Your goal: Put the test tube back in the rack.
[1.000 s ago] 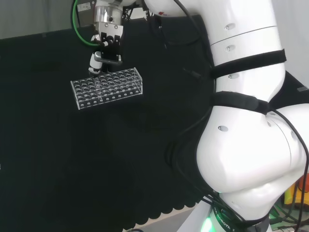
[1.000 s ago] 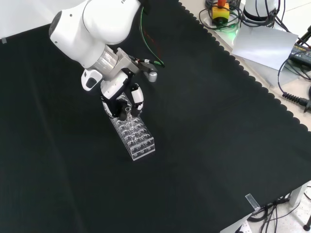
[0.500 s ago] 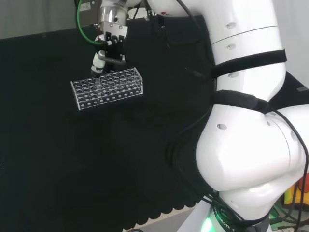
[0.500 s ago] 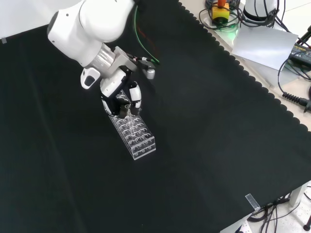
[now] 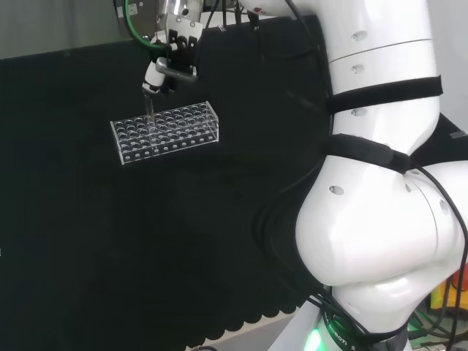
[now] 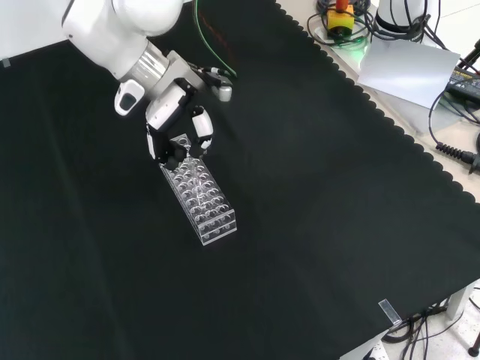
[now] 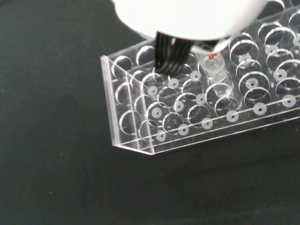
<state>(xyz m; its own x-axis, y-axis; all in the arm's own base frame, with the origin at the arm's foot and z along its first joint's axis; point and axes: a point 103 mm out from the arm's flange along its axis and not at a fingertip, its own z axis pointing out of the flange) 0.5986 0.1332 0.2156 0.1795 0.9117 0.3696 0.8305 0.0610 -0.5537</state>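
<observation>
racks: 1 clear rack [image 5: 165, 131] | test tubes: 1 test tube [image 7: 216, 75] | hands: 1 hand [image 6: 177, 132]

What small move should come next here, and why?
Probably lift clear: in the wrist view the test tube already stands in a hole of the rack, while the hand is open above it.

Wrist view: rack [image 7: 187, 108] cut off at frame edge; test tube [image 7: 216, 77] top hidden behind blurred white robot hand [image 7: 187, 14] — grip not discernible. Head view: tube too faint.
</observation>
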